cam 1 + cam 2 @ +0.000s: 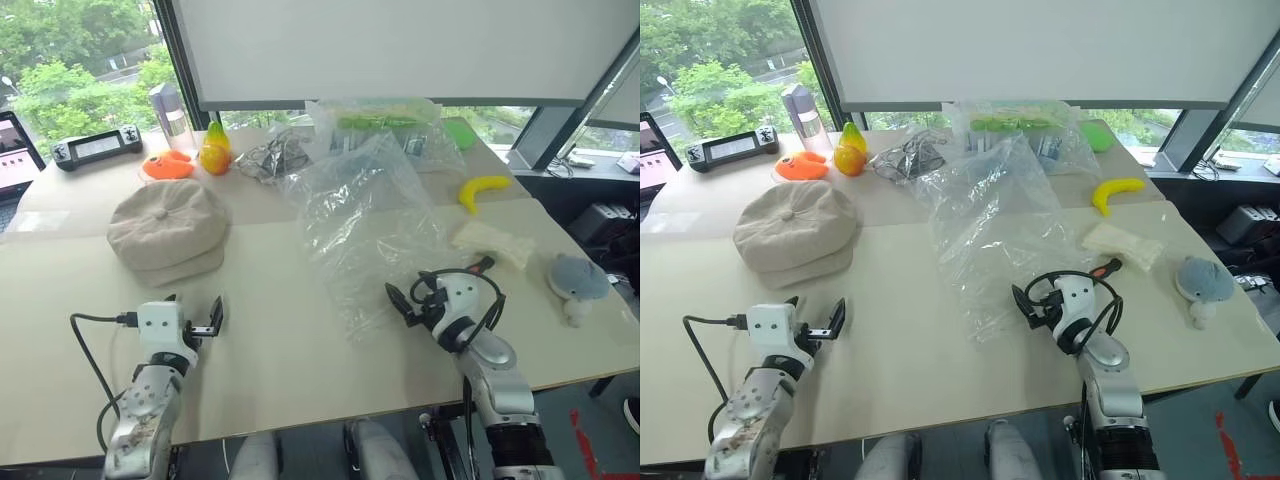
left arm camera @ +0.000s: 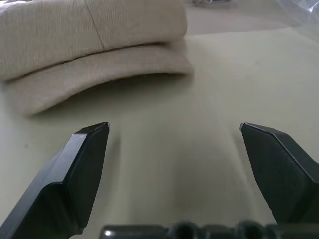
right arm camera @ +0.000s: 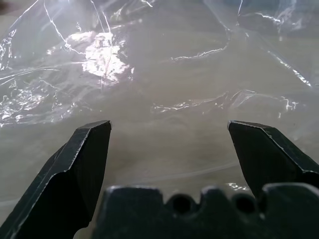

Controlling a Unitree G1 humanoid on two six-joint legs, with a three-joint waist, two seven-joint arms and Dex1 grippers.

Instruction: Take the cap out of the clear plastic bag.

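Beige cap point(image 1: 168, 229) lies outside clear plastic bag point(image 1: 365, 225) (well apart)

No readable text, label, brand, number or sign appears anywhere in these views. The cap point(image 1: 167, 228) shows plain fabric with no tag or logo. The clear plastic bag point(image 1: 365, 225) carries no print that can be made out. At the far left corner of the surface point(image 1: 290, 350), a dark handheld controller point(image 1: 96, 147) has a pale screen, and beside it at the picture's edge stands a tablet-like display point(image 1: 18, 143) with a pinkish picture; either may carry writing, but it is too small to read. The second clear bag point(image 1: 390, 125) at the back shows green and blue contents, with no legible lettering.
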